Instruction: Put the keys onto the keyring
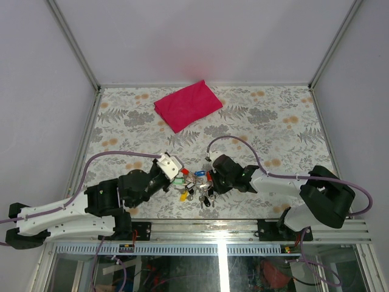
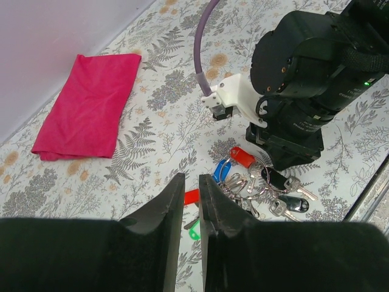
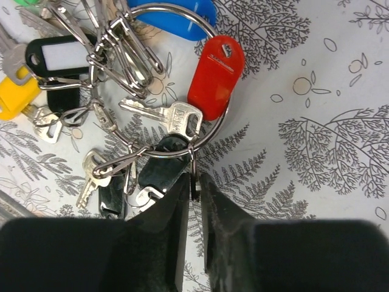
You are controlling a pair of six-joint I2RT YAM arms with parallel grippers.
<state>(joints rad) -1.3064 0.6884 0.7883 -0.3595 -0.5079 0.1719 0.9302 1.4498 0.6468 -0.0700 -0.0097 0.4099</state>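
The keyring (image 3: 223,118) is a silver ring lying on the patterned table with black-headed keys (image 3: 159,173) and a pale-labelled black tag (image 3: 58,56). A red head (image 3: 216,76) and a blue head (image 3: 176,21) lie across the ring; I cannot tell if they are threaded on it. My right gripper (image 3: 194,179) is shut on a small metal clip hanging from the ring. My left gripper (image 2: 191,177) hovers left of the bunch (image 2: 261,182) with its jaws a narrow gap apart and nothing between them. Through the gap, another red head (image 2: 191,196) and a green one (image 2: 194,231) show on the table.
A folded magenta cloth (image 1: 187,104) lies at the back centre of the table. A yellow-headed key (image 1: 183,196) sits at the bunch's near side. The right arm's wrist (image 2: 316,67) stands just right of the bunch. White walls enclose the table; a metal rail (image 1: 243,225) runs along its near edge.
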